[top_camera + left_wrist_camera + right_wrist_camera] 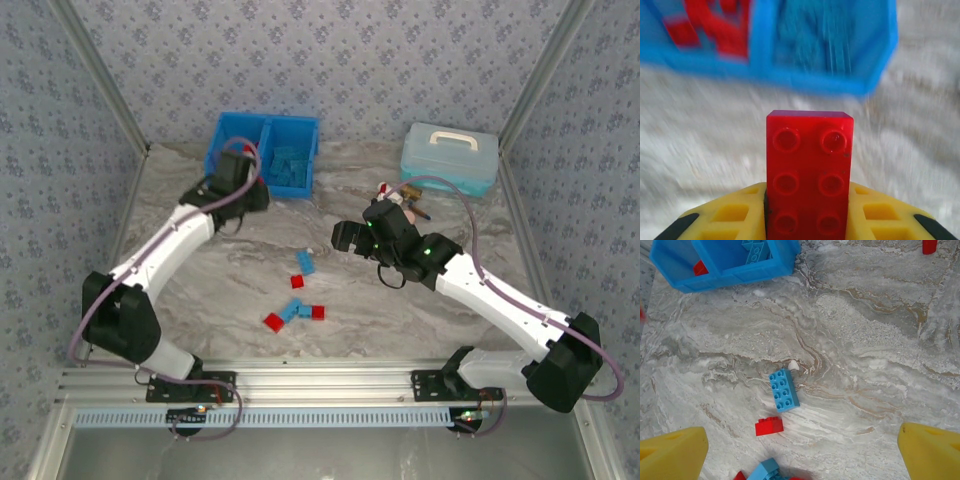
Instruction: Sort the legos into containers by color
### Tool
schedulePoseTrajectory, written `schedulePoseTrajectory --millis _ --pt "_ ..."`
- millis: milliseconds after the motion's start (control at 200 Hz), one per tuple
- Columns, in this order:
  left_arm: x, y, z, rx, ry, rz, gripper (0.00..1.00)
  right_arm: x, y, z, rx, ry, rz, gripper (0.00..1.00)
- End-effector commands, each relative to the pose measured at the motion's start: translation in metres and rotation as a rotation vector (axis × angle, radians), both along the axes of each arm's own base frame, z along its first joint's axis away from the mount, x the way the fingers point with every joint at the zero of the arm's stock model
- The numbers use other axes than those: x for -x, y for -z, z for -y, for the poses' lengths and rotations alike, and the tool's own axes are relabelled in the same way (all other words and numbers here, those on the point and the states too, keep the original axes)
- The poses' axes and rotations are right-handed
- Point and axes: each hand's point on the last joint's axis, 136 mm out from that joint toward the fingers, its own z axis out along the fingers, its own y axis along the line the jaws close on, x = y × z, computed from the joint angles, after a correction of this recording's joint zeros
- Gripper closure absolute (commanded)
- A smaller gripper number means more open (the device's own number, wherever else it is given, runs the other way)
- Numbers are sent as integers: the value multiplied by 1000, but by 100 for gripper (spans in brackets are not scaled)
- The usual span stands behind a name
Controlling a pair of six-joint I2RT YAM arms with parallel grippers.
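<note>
Near side of the blue bin point(840, 82): left gripper point(809, 212) clamps a red brick point(809, 160), which should clear the wall and drop into the left compartment point(700, 62). Right gripper point(800, 440), jaws apart, hovers over loose legos point(784, 390).

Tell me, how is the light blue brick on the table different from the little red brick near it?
The light blue oblong plastic brick is pale blue; the small red plastic brick is bright red. The blue brick is longer; the red brick is shorter. Both lie loose on the marbled table.
</note>
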Motion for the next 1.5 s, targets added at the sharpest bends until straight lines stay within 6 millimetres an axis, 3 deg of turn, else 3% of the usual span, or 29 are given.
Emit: schedulePoseTrajectory --millis 0,205,290,475,630,794,899,1009,1109,1279,1369,1434,1459,1494 --pt "-50 -13 -24 -42 -16 36 74 1 -14 2 -1 0 16 0" --pt "-135 -32 -47 -17 -70 65 74 7 -27 5 -10 -14 49 0" --pt "-167 -29 -55 -34 -88 61 74 9 -31 7 -15 -18 61 0" --pt "-219 16 -65 -136 -98 28 73 12 -38 13 -6 -14 80 0" --pt "-235 57 -73 -201 -125 9 70 17 -44 22 0 -5 94 0" --pt "-235 85 -71 -201 -134 -37 69 21 -43 30 -6 19 104 0" --pt "-234 85 -68 -199 -131 -38 64 21 -43 29 -5 18 101 0" --pt "-233 76 -65 -176 -128 -28 50 20 -43 27 -6 15 99 0" --pt "-227 51 -63 -155 -120 -5 43 19 -42 26 -6 13 96 0" --pt "-199 -24 -51 -34 -88 54 41 15 -39 19 -5 3 87 0" --pt "-168 -64 -42 39 -67 82 40 11 -34 16 9 -3 84 0" --pt "-137 -77 -34 89 -43 99 39 8 -27 13 35 -15 78 0" --pt "-126 -92 -30 117 -27 143 39 7 -23 11 49 -23 73 0" --pt "-106 -94 -25 141 -7 149 38 5 -18 8 69 -42 64 0"
